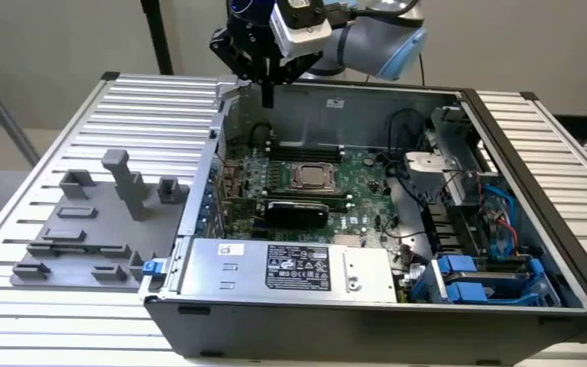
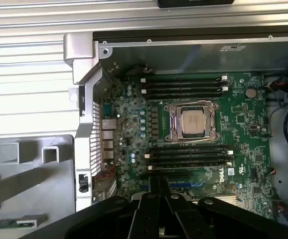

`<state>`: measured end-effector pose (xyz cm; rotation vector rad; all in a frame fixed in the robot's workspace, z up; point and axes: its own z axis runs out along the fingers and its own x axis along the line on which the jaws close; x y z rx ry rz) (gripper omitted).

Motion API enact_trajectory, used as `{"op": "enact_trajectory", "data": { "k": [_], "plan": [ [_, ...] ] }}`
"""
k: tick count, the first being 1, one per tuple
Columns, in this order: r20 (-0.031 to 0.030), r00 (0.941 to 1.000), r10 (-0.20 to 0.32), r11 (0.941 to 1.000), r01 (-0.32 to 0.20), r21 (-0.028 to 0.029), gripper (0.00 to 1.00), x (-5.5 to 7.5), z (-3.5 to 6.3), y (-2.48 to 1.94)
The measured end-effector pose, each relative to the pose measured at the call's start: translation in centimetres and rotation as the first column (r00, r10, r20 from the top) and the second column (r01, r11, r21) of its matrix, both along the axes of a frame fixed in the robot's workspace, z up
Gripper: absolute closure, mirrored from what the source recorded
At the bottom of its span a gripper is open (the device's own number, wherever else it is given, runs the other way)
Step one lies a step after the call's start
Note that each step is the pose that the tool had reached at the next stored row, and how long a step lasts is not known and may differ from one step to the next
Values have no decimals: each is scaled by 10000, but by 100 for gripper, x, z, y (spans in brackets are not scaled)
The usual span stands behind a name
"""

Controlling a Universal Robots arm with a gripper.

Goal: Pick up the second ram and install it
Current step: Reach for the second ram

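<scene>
My gripper (image 1: 267,95) hangs over the back corner of the open computer case (image 1: 375,98), on the exterior view's left, well above the green motherboard (image 1: 360,172). Its dark fingers (image 2: 151,199) come together to a thin point, shut, and I cannot make out anything between them. The second ram, a green stick, lies in the grey holder fixture. In the wrist view the gripper (image 2: 156,181) points at the lower bank of black memory slots (image 2: 189,157), beside the silver socket (image 2: 194,123). Another bank of slots (image 2: 184,85) lies beyond the socket.
A grey holder fixture (image 1: 89,222) with upright posts stands on the ribbed table at the exterior view's left. Inside the case are a chunky black block (image 1: 296,212), a silver power supply (image 1: 283,267), cables and blue drive caddies (image 1: 477,279).
</scene>
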<state>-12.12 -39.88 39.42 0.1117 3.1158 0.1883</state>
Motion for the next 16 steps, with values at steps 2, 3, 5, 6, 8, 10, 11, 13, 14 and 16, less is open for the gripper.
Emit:
{"op": "enact_trajectory", "data": {
  "k": [2, 3, 5, 6, 8, 10, 11, 13, 14, 16],
  "plan": [
    [0, 10000, 0, 10000, 0, 19, 100, 0, 1, 0],
    [0, 10000, 0, 10000, 0, 28, 100, 0, 1, 0],
    [1, 10000, 0, 10000, 0, 42, 100, -4, 0, -1],
    [2, 10000, 1, 10000, -1, 41, 100, -14, 0, -2],
    [-1, 10000, 1, 10000, -1, 16, 100, -72, 1, -4],
    [0, 10000, 1, 10000, -1, -37, 100, -151, -1, -8],
    [-1, 10000, 0, 10000, 0, -72, 100, -193, -1, -9],
    [-1, 10000, 1, 9999, -1, -151, 100, -282, -3, -10],
    [0, 10000, 0, 9998, 0, -187, 100, -327, -5, -11],
    [-1, 10000, 1, 9997, -1, -262, 100, -419, -9, -11]
  ]
}}
